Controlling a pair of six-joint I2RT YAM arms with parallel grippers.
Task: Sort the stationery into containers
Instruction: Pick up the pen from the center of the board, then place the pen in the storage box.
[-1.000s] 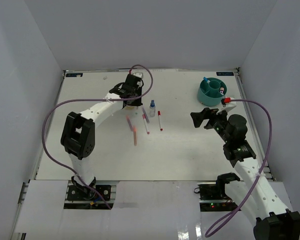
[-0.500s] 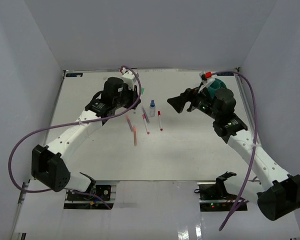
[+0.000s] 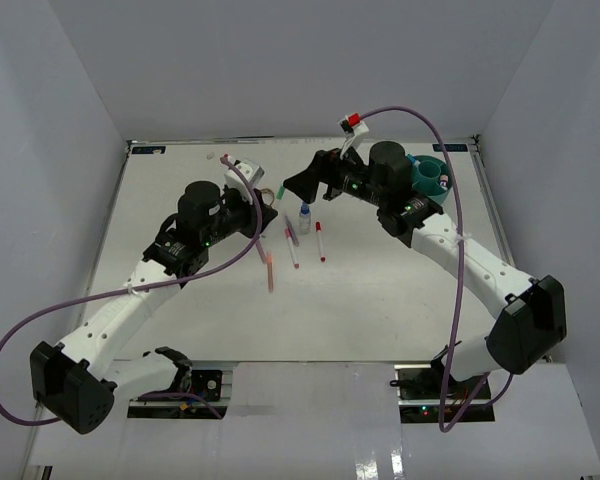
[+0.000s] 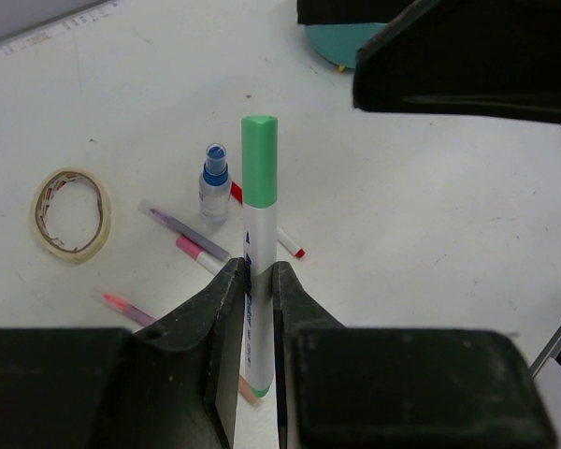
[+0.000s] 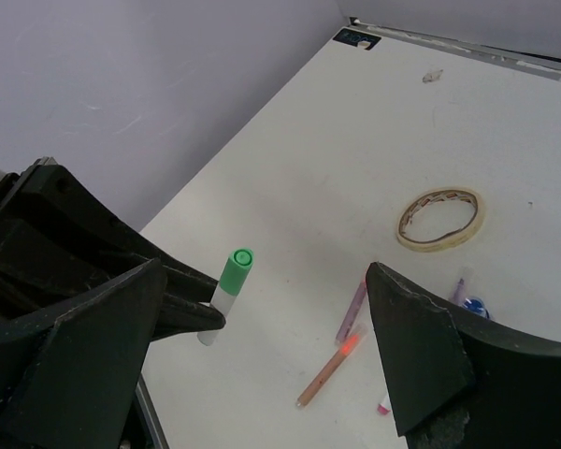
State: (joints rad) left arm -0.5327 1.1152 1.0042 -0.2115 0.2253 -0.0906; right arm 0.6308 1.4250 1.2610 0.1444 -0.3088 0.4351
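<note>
My left gripper (image 4: pixel 255 271) is shut on a white pen with a green cap (image 4: pixel 259 187), held upright above the table; the same pen (image 5: pixel 229 285) shows in the right wrist view. My right gripper (image 5: pixel 262 346) is open, its fingers spread wide just in front of that pen, and it hovers at the back centre (image 3: pixel 294 187). On the table lie a tan loop (image 4: pixel 71 213), a small blue-capped bottle (image 4: pixel 214 182), a purple pen (image 4: pixel 182 227), a pink pen (image 4: pixel 201 254), a red-capped pen (image 4: pixel 290 245) and an orange pen (image 5: pixel 332 367). The teal organiser (image 3: pixel 430 175) stands at the back right.
White walls close in the table on three sides. A purple cable (image 3: pixel 450 190) arcs over the right arm, another (image 3: pixel 40 320) trails from the left arm. A small scrap (image 5: pixel 434 75) lies near the far edge.
The right gripper has swung left from beside the organiser to the back centre. The left arm has lifted the green-capped pen higher.
</note>
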